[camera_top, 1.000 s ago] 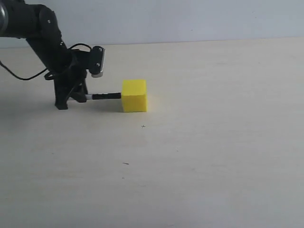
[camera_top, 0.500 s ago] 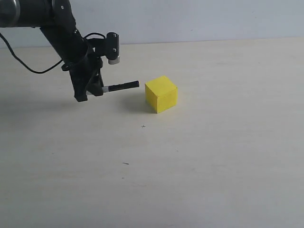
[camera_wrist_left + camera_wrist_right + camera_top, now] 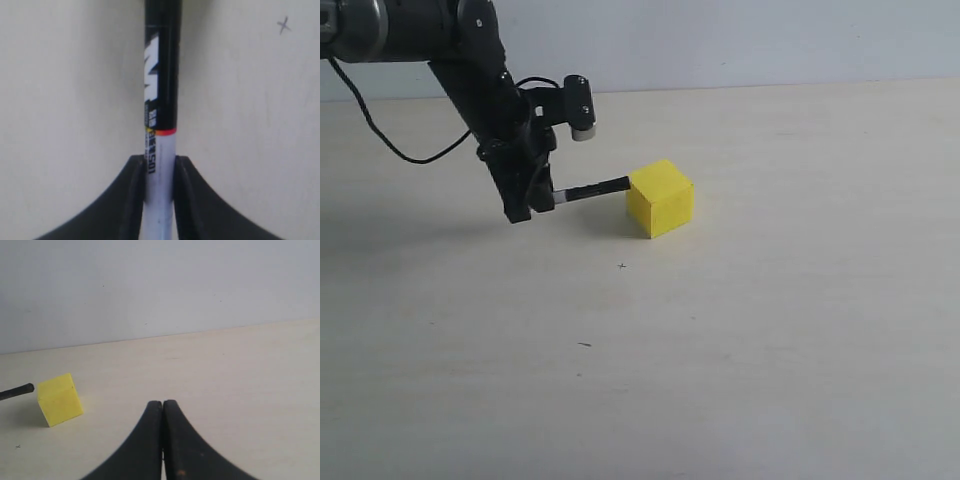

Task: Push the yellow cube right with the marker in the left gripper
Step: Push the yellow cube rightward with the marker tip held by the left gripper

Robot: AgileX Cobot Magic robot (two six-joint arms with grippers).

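The yellow cube (image 3: 661,198) sits on the pale table, turned so a corner faces forward; it also shows in the right wrist view as the yellow cube (image 3: 59,399). My left gripper (image 3: 542,198) is shut on the marker (image 3: 592,189), which sticks out to the right with its black cap tip at the cube's upper left edge. In the left wrist view the marker (image 3: 160,100) runs out from between the black fingers (image 3: 131,200), white barrel clamped, black cap ahead. My right gripper (image 3: 162,405) is shut on nothing, well apart from the cube.
A black cable (image 3: 380,135) loops from the left arm over the table at the back left. A pale wall (image 3: 720,40) rises behind the table's far edge. A small dark mark (image 3: 583,345) lies on the table nearer the front.
The cube slid right and turned between the first two frames. The left arm then followed rightward, and the marker tip, apart from the cube half a second ago, now reaches its left edge.
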